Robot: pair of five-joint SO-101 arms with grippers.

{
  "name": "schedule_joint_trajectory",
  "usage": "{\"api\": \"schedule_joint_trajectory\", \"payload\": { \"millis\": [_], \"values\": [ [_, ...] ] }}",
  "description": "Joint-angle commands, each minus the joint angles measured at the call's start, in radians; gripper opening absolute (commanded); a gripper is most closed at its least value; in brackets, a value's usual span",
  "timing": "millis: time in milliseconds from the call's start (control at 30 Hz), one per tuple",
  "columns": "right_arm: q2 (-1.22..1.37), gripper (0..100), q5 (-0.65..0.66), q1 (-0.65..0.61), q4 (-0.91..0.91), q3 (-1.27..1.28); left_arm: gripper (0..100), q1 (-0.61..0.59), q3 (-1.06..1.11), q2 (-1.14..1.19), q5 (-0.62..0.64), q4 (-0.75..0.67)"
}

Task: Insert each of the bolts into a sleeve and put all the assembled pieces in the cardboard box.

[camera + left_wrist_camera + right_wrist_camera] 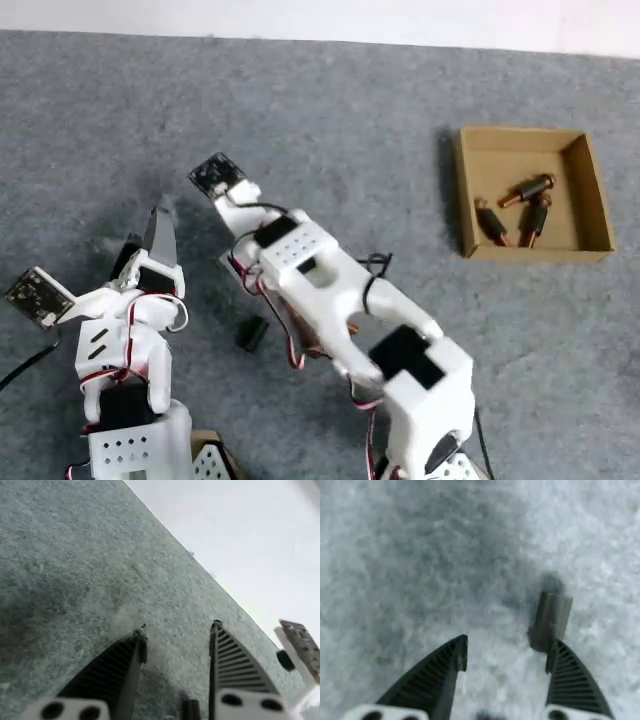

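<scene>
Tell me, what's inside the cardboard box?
Three bolt-in-sleeve pieces lie on the floor of the cardboard box, dark with coppery ends. The near wall may hide a thin strip of floor.

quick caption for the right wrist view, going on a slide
Right hand open over the grey carpet, with a dark sleeve beside one fingertip.

three assembled pieces [527,188], one loose sleeve [252,333], one cardboard box [592,190] (two arms [330,290])

Grey felt table [330,110] carries a cardboard box [520,158] and 1 black sleeve [252,333].
</scene>
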Motion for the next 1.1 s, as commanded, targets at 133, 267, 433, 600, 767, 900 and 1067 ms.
{"api": "schedule_joint_trajectory", "payload": {
  "millis": [133, 267, 433, 600, 767, 900, 1067],
  "values": [
    [0.125, 22.3, -0.002, 0.07, 0.104, -0.188, 20, -0.004, 0.019, -0.001, -0.005, 0.002],
    [0.148, 22.3, -0.002, 0.087, 0.15, -0.219, 20, -0.002, 0.019, -0.001, -0.005, 0.002],
    [0.183, 22.3, -0.003, 0.091, 0.148, -0.225, 20, -0.002, 0.019, -0.001, -0.005, 0.002],
    [0.222, 22.3, -0.005, 0.091, 0.122, -0.239, 20, -0.002, 0.019, -0.001, -0.005, 0.002],
    [0.262, 22.3, -0.009, 0.104, 0.088, -0.303, 20, -0.002, 0.019, -0.001, -0.005, 0.002],
    [0.288, 22.3, -0.009, 0.104, 0.088, -0.318, 20, -0.002, 0.019, -0.001, -0.005, 0.002],
    [0.295, 17.6, -0.009, 0.105, 0.088, -0.317, 20, -0.002, 0.019, -0.001, -0.005, 0.002]
  ]
}}
